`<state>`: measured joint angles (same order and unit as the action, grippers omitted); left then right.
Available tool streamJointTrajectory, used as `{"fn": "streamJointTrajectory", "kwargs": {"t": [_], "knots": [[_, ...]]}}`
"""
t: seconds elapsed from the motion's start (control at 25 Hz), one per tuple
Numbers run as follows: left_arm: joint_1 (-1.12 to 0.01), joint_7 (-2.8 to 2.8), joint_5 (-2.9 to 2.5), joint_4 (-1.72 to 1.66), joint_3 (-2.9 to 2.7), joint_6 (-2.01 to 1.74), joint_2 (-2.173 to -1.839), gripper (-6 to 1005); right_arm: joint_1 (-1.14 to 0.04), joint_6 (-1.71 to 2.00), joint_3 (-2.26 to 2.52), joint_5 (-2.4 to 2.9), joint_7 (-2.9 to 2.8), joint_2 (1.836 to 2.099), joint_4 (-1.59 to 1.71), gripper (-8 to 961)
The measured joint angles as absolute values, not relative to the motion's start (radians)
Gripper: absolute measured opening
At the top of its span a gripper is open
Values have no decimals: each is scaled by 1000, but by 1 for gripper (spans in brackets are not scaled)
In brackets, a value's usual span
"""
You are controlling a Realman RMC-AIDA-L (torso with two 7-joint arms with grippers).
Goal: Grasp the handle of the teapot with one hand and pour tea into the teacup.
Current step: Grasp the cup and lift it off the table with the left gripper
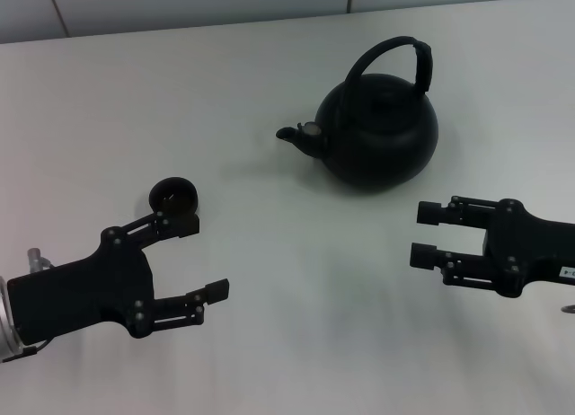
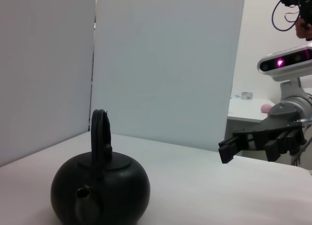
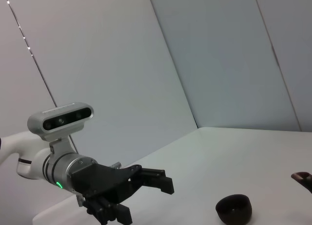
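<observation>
Nearest the head camera, the left pincer (image 1: 202,258) hovers low at the near left of the white table (image 1: 287,280), its 2 fingers spread wide and gripping nothing. Just beyond its far finger sits the teacup (image 1: 172,196), small and black, upright on the table; its inside looks dark and no tea can be made out in it. At the near right, the right pincer (image 1: 428,233) is likewise open and empty-handed, pointing in toward the middle of the table.

Farther back and right of centre stands the teapot (image 1: 379,133), squat and matt black, lid on, its stubby spout aimed left toward the teacup but well apart from it. The handle (image 1: 397,59) arches over the top, untouched, with its thicker ribbed part on the right side. Whether the teapot holds any tea cannot be told from outside.

By the look of things, the task stands at its very start: neither pincer has approached the handle. The right pincer appears better placed; the next move likely calls for it to rise, reach to the far side and close around the ribbed section before any lift or tilt toward the teacup.
</observation>
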<state>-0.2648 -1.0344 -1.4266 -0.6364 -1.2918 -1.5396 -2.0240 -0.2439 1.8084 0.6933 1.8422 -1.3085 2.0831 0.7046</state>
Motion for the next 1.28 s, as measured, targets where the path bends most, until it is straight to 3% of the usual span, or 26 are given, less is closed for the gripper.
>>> {"fn": "streamJointTrajectory", "kwargs": {"t": [0.6,1.28], "knots": [[-269,-929,-1385,-559,-1225,-1375,-2074,871,-254,1807,692,1830,-1309,2083,702,668],[-304,-853,-1210,-373,-1231,-1155,-2076,871,-270,1808,688,1808,-1309,2084,701,668]]}}
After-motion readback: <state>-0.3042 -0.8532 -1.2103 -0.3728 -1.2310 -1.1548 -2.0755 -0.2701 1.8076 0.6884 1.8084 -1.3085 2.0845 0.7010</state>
